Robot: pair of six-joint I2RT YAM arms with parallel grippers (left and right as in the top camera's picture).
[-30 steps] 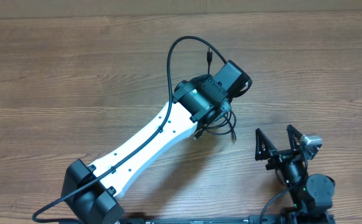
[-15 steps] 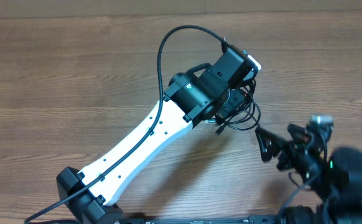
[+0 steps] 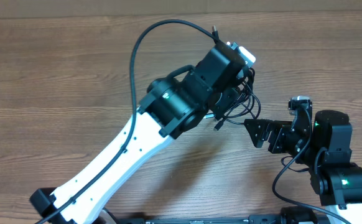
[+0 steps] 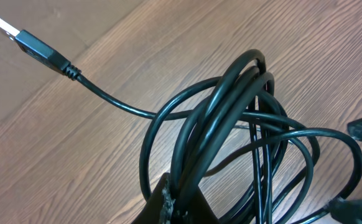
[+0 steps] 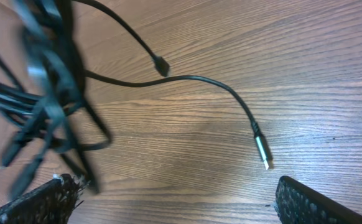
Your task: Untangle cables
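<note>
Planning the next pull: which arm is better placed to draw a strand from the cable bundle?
Likely right. The right gripper has its jaws open beside the cable bundle; the left gripper is shut on that bundle, anchoring it.

Looped black cables point(image 4: 221, 112), silver-tipped plug point(image 4: 37, 48), wooden table point(image 4: 305, 31)

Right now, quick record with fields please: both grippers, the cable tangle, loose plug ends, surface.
left gripper: shut on the tangle of thin black cables
right gripper: open, holding nothing, fingers pointed toward the tangle
tangle state: several overlapping loops, not yet separated
loose ends: flat silver-tipped black plug, slim silver-tipped plug and small black plug, all trailing free of the loops
surface: brown wood-grain table
</note>
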